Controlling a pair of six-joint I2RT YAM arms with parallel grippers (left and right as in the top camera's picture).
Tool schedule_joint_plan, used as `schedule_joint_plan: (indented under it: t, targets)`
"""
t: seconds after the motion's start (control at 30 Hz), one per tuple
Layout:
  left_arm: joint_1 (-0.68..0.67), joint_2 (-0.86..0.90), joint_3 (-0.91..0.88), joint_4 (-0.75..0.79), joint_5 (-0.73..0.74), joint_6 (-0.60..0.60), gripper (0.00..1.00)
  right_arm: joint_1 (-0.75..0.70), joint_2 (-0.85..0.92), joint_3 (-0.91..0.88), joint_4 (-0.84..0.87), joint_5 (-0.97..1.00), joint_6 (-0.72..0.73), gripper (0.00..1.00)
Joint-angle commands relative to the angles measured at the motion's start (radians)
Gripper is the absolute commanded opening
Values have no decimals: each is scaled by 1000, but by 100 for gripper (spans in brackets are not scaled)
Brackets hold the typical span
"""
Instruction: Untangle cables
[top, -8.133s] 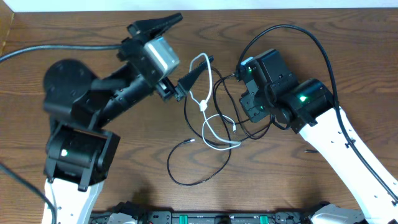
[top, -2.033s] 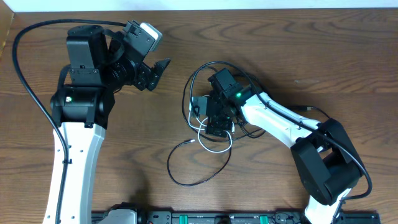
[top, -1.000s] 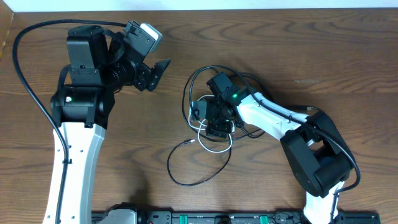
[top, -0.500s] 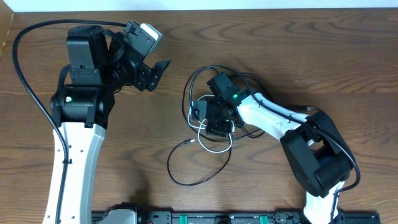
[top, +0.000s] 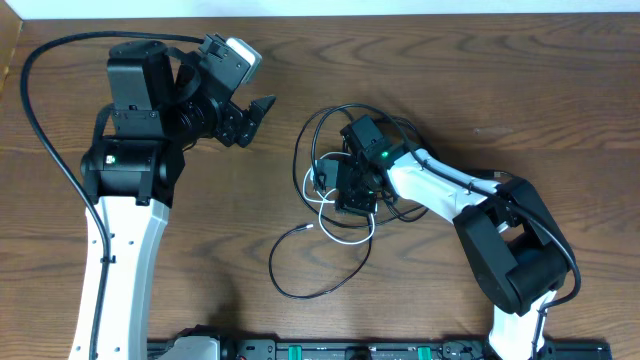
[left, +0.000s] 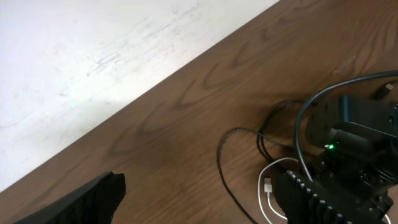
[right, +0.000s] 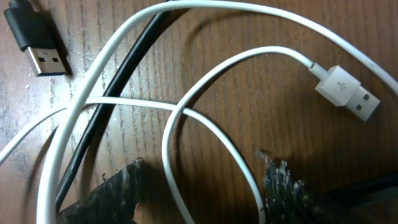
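Cables (right: 126, 81) tangled — right gripper (right: 200, 165) fingers spread astride the white cable (right: 165, 143); left gripper (left: 200, 183) spread wide.

No text, label, brand or number could be read in any view. Close up, the white plastic USB plug (right: 346, 93) on the thin white cable (right: 124, 102) carried a USB trident symbol. No marking could be read on the black plastic USB plug (right: 37, 46), well to the left of the white plug.
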Motion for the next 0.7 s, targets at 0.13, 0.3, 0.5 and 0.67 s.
schedule_joint_plan:
  t: [0.13,0.3,0.5,0.67]
  targets:
    - [4,3,7,-3,21,9,82,-2,18,-51,17,-10,-8,57]
    - [4,3,7,-3,21,9,82,-2,18,-51,16,-10,-31,37]
    - [4,3,7,-3,21,9,82,-2,18,-51,16,-10,-35,1]
    - [4,4,7,-3,21,9,82,0,18,-50,25,-10,-27,1]
